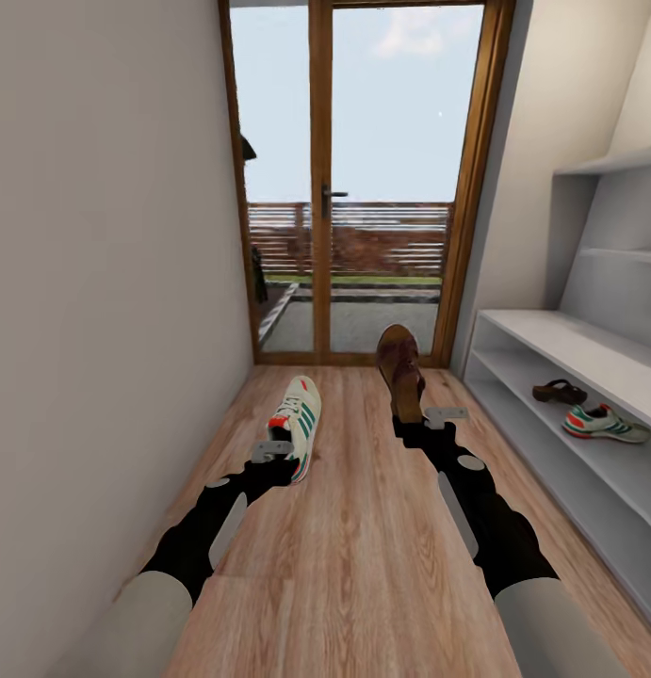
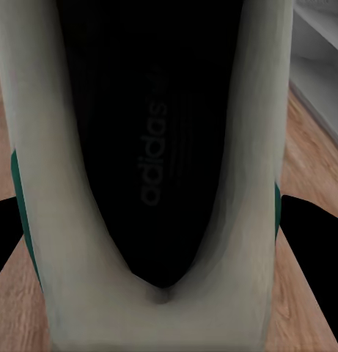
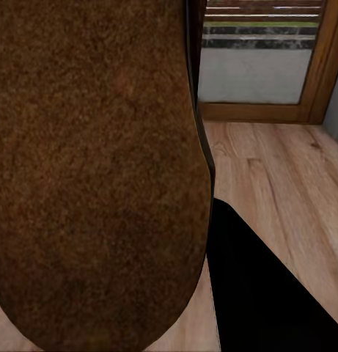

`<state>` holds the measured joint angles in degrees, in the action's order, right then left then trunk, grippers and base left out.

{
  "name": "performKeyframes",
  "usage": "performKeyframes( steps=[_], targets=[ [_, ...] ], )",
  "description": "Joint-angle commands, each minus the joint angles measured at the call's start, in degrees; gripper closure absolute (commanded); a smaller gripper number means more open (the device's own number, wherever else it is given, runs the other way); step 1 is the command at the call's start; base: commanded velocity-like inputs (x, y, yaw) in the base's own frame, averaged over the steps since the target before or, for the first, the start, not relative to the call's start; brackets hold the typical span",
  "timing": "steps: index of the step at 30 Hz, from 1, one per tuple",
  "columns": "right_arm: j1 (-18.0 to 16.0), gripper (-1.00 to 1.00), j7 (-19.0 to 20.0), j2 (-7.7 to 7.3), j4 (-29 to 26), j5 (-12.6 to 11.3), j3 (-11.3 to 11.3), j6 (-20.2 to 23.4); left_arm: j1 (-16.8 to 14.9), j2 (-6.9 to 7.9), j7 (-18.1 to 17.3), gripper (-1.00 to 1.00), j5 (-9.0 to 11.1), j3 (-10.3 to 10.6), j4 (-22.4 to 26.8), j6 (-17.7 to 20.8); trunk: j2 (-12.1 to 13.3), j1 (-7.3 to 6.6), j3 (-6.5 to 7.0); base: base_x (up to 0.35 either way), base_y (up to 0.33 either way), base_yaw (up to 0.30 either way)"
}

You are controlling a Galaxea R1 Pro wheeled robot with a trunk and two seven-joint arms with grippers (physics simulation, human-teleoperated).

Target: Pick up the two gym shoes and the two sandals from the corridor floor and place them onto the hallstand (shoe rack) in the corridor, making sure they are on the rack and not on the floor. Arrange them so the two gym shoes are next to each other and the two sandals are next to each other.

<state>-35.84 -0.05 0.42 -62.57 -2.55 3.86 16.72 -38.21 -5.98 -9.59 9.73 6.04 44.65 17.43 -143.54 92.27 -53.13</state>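
Note:
My left gripper (image 1: 285,456) is shut on a white gym shoe (image 1: 299,422) with green stripes, held above the corridor floor (image 1: 363,527); its dark insole and white collar (image 2: 161,147) show close up in the left wrist view. My right gripper (image 1: 421,422) is shut on a brown sandal (image 1: 398,369), toe up, its tan footbed (image 3: 95,169) facing the wrist camera. The other sandal (image 1: 559,391) and the other gym shoe (image 1: 605,423) lie side by side on the lower shelf of the grey hallstand (image 1: 551,334) at the right.
A white wall (image 1: 108,282) runs along the left. A wooden-framed glass door (image 1: 363,188) closes the corridor's far end. Stepped grey wall shelves (image 1: 612,245) rise above the hallstand. Open plank floor lies between my arms.

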Motion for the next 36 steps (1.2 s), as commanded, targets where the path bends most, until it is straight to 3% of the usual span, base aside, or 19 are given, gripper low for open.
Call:
performKeyframes(
  steps=[1, 21, 36],
  targets=[
    [0.0, 1.0, 0.0, -0.01, -0.1, -0.4, 0.0, 0.3, 0.0, 0.0, 0.0, 1.0, 0.6, 0.0, 0.1, 0.4, 0.0, 0.02, -0.06, 0.347, -0.125, 0.0],
    [0.0, 1.0, 0.0, 0.01, 0.0, -0.3, 0.0, 0.3, 0.0, 0.0, -0.1, 1.0, 0.6, 0.0, 0.1, 0.4, 0.0, 0.02, -0.06, 0.346, -0.123, 0.0],
    [0.0, 1.0, 0.0, 0.01, 0.0, -0.3, 0.0, 0.3, 0.0, 0.08, 0.0, 1.0, 0.6, -0.2, 0.1, 0.4, 0.0, 0.02, 0.01, 0.347, -0.008, -0.038]
  ],
)
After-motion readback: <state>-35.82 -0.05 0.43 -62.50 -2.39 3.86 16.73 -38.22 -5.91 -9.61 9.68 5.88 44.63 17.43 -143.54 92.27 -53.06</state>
